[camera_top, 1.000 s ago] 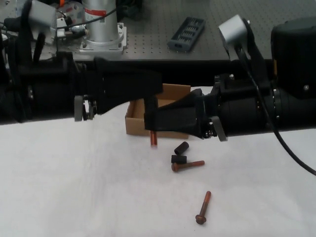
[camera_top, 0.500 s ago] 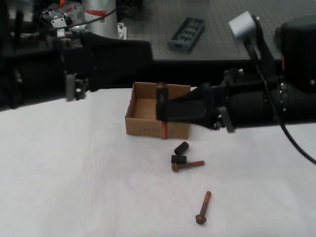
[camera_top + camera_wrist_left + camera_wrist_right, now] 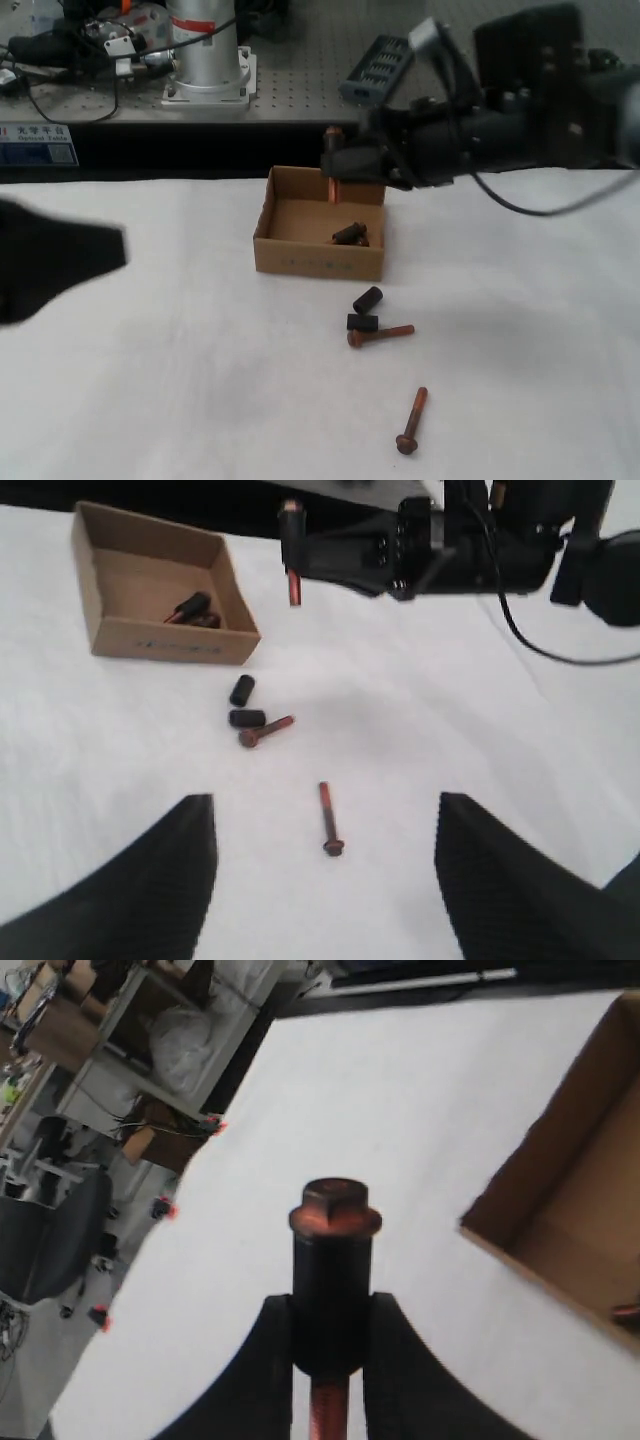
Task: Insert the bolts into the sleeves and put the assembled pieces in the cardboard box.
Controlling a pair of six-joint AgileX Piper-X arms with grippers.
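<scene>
While the right gripper (image 3: 335, 160) hangs over the 12 o'clock rim of the cardboard box (image 3: 315, 265), it is closed firmly on an assembled piece (image 3: 333, 1260), a reddish bolt pushed through a black sleeve. The piece stands upright, with the bolt head above the fingers (image 3: 275, 1360) and the shank pointing down toward the inside of the box. Two more pieces lie on the box floor, near the 3 o'clock wall.

On the white cloth (image 3: 150, 400) of the counter, at 5 o'clock from the box, lies a loose sleeve (image 3: 368, 299). Just beside it, again at 5 o'clock, a second sleeve (image 3: 362, 322) rests against the head end of a bolt (image 3: 385, 332); I cannot tell if they are joined. A lone bolt (image 3: 412, 420) lies well apart, farther at 5 o'clock, with its head toward 6 o'clock.

The left gripper (image 3: 322, 799) is spread wide and holds nothing. It is above the cloth, well apart from the box and from the loose parts.
</scene>
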